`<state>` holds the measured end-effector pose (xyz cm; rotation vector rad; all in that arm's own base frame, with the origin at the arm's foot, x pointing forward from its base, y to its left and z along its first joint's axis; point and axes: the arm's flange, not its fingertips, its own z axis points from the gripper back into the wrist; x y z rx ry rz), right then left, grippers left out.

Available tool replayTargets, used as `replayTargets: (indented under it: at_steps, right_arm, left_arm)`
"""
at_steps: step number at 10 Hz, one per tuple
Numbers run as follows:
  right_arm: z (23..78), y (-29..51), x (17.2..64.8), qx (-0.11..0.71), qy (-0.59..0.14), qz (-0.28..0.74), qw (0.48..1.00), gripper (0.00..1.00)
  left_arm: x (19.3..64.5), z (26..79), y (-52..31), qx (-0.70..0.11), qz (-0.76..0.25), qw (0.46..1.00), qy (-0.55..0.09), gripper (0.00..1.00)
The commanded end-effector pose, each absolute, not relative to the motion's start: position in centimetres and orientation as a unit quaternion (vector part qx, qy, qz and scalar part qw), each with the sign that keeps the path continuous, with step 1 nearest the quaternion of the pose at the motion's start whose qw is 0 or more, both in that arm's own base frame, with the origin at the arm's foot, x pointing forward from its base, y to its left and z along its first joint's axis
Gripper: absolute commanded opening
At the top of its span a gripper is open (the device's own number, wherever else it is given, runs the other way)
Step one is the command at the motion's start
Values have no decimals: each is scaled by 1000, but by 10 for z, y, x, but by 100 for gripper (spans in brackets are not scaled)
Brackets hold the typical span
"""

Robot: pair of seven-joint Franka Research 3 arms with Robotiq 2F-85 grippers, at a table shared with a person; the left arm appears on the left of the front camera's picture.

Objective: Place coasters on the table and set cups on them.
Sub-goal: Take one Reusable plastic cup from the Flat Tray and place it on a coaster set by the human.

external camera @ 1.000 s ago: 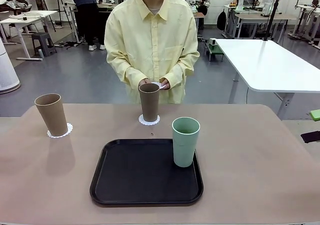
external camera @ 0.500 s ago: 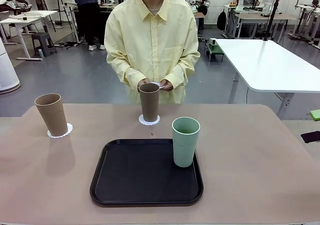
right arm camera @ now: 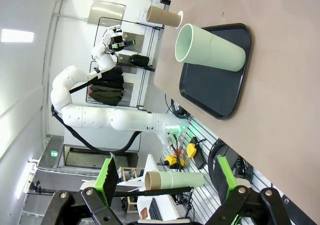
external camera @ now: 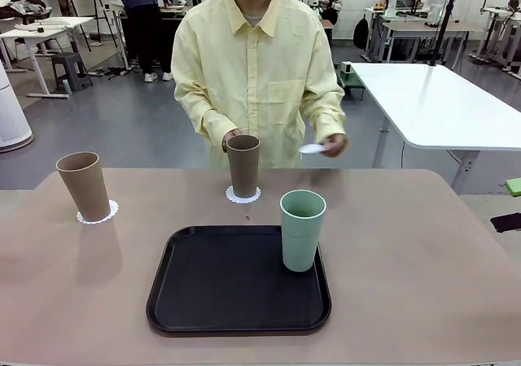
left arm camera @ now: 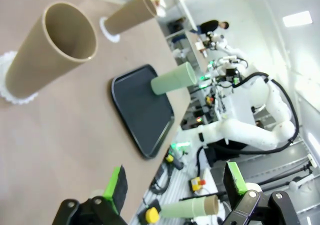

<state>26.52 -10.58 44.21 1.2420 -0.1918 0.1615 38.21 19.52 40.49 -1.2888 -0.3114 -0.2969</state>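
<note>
Held coaster: you see the third coaster (external camera: 311, 148) pinched in the person's outstretched hand (external camera: 334, 145), in the air past the far edge of the table (external camera: 423, 260), at 1 o'clock from the mint cup (external camera: 302, 229).
Change: a second ago both hands held that coaster close behind the middle brown cup (external camera: 243, 164); now the one hand has swung it out toward 3 o'clock, while the other hand (external camera: 231, 138) stays behind the cup's rim.
Laid coasters: the left coaster (external camera: 98, 213) and the middle coaster (external camera: 243, 195) lie flat on the table, unchanged.
Cups on coasters: the left brown cup (external camera: 83, 185) stands upright on the left coaster, the middle brown cup upright on the middle one.
Mint cup: upright in the 2 o'clock corner of the black tray (external camera: 212, 285), with no coaster under it.
Tray: mid-table; the middle brown cup is at its 12 o'clock, the left brown cup at its 10 o'clock.
Left gripper (left arm camera: 175, 185): your fingers are spread wide with nothing between them; in the left wrist view the left brown cup is at 11 o'clock, well apart.
Right gripper (right arm camera: 165, 177): spread wide and empty too; in the right wrist view the mint cup is at 12 o'clock, well apart.
</note>
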Motion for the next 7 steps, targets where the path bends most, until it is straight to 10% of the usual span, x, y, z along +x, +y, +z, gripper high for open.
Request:
replayTargets:
  at_steps: [1, 7]
  right_arm:
    - [443, -106, 266, 586, -95, 82, 800, 100]
    - [443, -106, 266, 586, -95, 82, 800, 100]
  left_arm:
    - [381, 407, 198, -597, -140, 777, -145, 100]
    - [381, 407, 198, -597, -140, 777, -145, 100]
